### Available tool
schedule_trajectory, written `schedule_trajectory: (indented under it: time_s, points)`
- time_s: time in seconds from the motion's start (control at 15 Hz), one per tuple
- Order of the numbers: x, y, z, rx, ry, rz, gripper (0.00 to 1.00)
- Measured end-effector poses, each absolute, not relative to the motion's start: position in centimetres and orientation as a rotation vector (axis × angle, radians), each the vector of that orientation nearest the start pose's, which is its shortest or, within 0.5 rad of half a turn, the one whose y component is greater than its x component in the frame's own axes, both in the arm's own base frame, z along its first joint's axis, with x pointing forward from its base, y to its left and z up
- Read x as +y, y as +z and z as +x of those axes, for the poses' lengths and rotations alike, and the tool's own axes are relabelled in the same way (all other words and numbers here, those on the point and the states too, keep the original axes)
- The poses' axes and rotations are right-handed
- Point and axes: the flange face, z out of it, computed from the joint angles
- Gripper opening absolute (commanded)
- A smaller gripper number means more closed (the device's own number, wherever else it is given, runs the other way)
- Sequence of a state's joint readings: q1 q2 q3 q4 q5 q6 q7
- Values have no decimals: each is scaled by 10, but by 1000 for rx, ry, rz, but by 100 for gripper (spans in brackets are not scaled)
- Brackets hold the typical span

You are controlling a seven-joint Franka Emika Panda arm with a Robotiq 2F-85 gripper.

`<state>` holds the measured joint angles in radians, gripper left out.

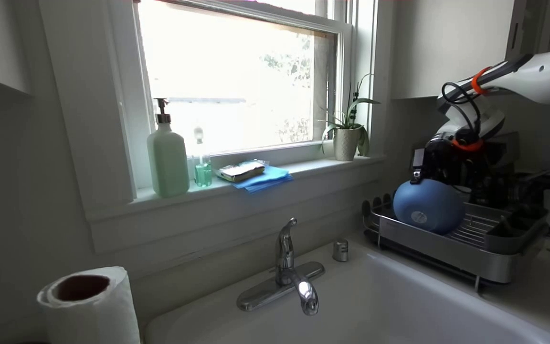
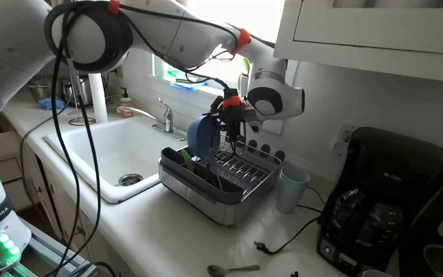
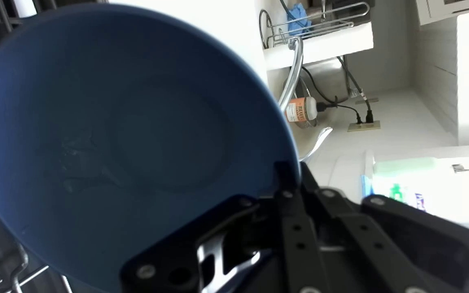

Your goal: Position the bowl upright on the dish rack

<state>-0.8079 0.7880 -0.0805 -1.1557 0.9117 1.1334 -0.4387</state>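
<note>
The blue bowl (image 1: 425, 208) is on its side within the dish rack (image 1: 447, 246), at the end by the sink, with its round base facing the sink. In an exterior view its hollow (image 2: 210, 134) faces along the rack (image 2: 194, 207). My gripper (image 3: 297, 173) is shut on the bowl's upper rim, one finger inside and one outside; the bowl's inside (image 3: 149, 122) fills much of the wrist view. The gripper (image 1: 417, 179) sits above the rack. The bowl's lower edge is partly hidden, so I cannot tell if it rests on the wires.
A dark cutlery holder (image 2: 202, 181) with a green utensil runs along the rack's front. The white sink (image 2: 102, 150) and faucet (image 1: 287, 267) are beside the rack. A light blue cup (image 2: 292, 188), coffee maker (image 2: 379, 200) and spoon (image 2: 233, 269) are on the counter.
</note>
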Motion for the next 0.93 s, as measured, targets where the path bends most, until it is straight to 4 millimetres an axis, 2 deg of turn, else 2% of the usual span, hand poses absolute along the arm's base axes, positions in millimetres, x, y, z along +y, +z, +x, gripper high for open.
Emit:
schedule_trajectory:
  time_s: [0.6,0.8,0.93]
  points:
    - [-438,336,530,362,-21,-1910,1]
    - [-431,330,536,352,-28,-1878,1]
    - [-437,331,533,352,-40,-1870,1]
